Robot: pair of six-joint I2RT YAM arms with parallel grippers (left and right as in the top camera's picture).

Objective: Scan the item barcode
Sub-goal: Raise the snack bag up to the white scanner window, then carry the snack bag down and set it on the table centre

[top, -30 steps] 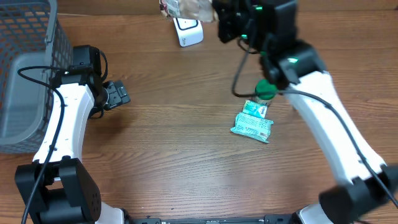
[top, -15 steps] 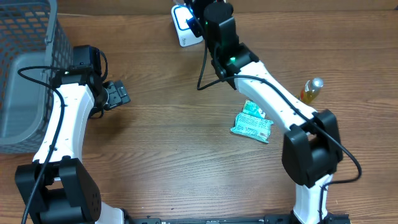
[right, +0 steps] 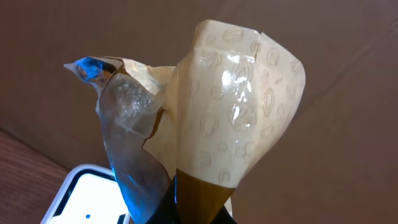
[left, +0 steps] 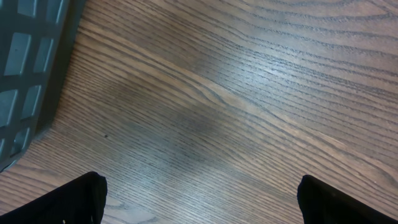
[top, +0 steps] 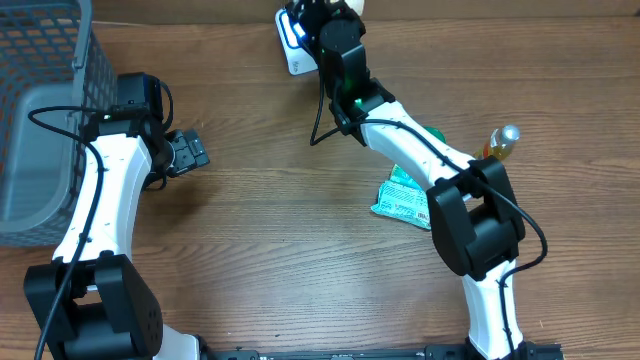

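**Right gripper** (right: 198,208): clamped on the lower end of a snack packet (right: 239,106). Cream film with a small printed pattern and a clear crimped end, held upright. Raised at 12 o'clock of the table, just above and beside the barcode scanner (top: 298,62).

**Barcode scanner:** white housing, window lit blue, at 12 o'clock against the far edge. At 7 o'clock below the packet in the wrist view. Apart from the packet, not touching.

**Left gripper** (top: 190,152): jaws spread wide, nothing between them. Hovers over bare wood at 9 o'clock, just beside the wire basket (top: 40,120).

**Progress, as judged:**
- Pick-up done and the item brought to the scanner.
- No barcode visible on the faces shown, so cannot tell whether the code faces the window.
- No sign of a completed read either way.
- Likely left: turning the packet until the code meets the light, then setting it aside.

**Count:**
- Arms: two.
- Grippers: two.
- Scanner: one.
- Snack packet in hand: one.
- Teal packet (top: 405,202) lying flat just right of centre, toward 3 o'clock: one.
- Small amber bottle (top: 500,143) with a silver cap at 2 o'clock: one.
- Green object (top: 434,134) mostly hidden under the right arm, kind not clear: one.
- Wire basket at 9 to 10 o'clock: one.
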